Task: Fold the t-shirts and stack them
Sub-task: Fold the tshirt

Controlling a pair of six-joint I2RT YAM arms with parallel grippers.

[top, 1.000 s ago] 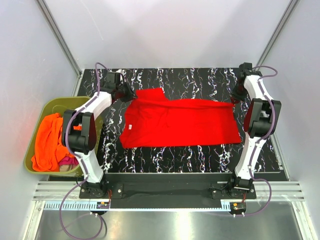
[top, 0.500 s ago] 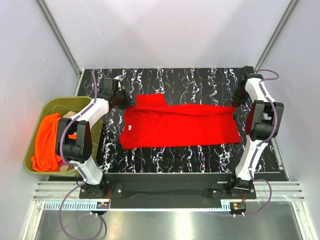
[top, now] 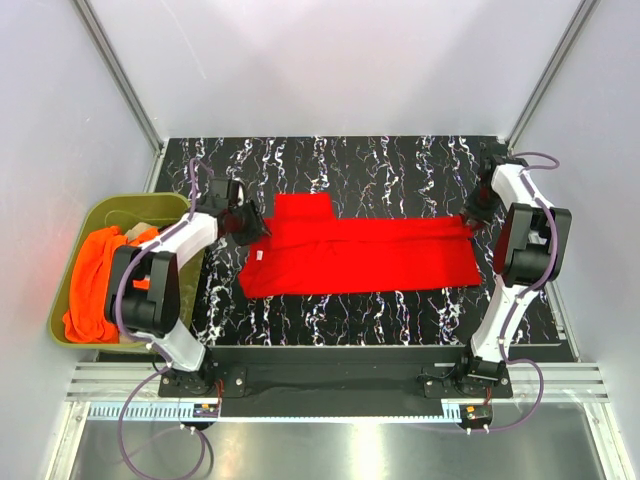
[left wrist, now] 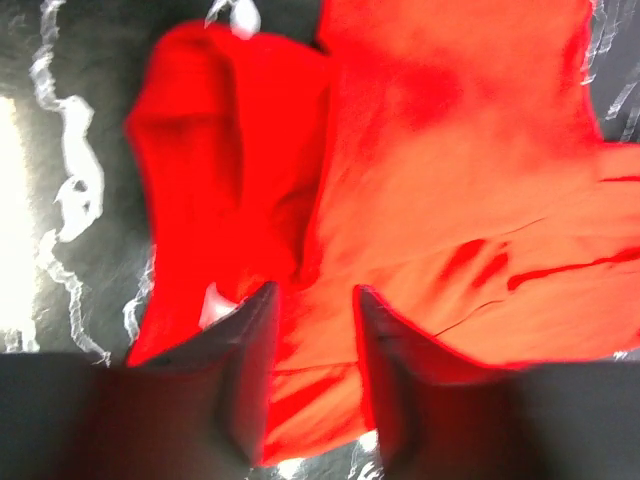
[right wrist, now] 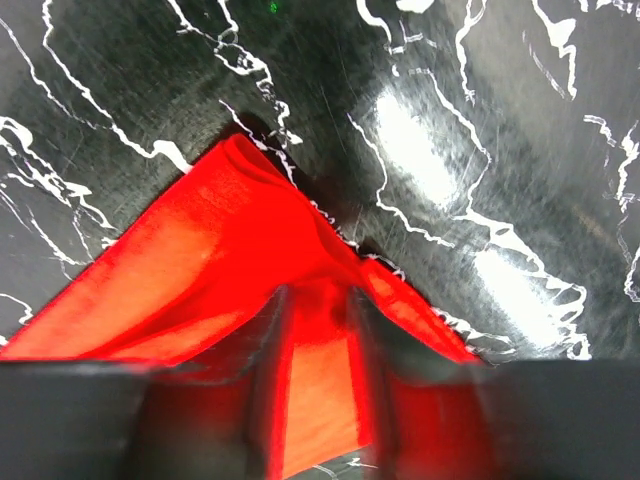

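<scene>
Shirt, red: one red t-shirt (top: 360,255) lies folded into a long band across the middle of the black marbled tabletop (top: 400,160), collar end to the left, one sleeve (top: 303,207) jutting toward the far edge.

Only the overhead view gives us the whole outline. It also shows the olive tub (top: 118,208) beside the tabletop's left edge, an orange t-shirt (top: 95,280) heaped in it.

Left end effector (top: 247,222): at the collar end. Its wrist view alone shows us the fingers (left wrist: 248,370) standing apart, red cloth lying in the gap, and a small white label (left wrist: 213,305) just beside one finger.

Right end effector (top: 470,213): at the band's far right corner. Its wrist view shows the fingers (right wrist: 268,400) apart, straddling the cloth, whose corner peaks just beyond them.

Edges: we see a broad strip of bare tabletop behind the shirt and a narrower one in front. Each end of the band lies close to an arm.
</scene>
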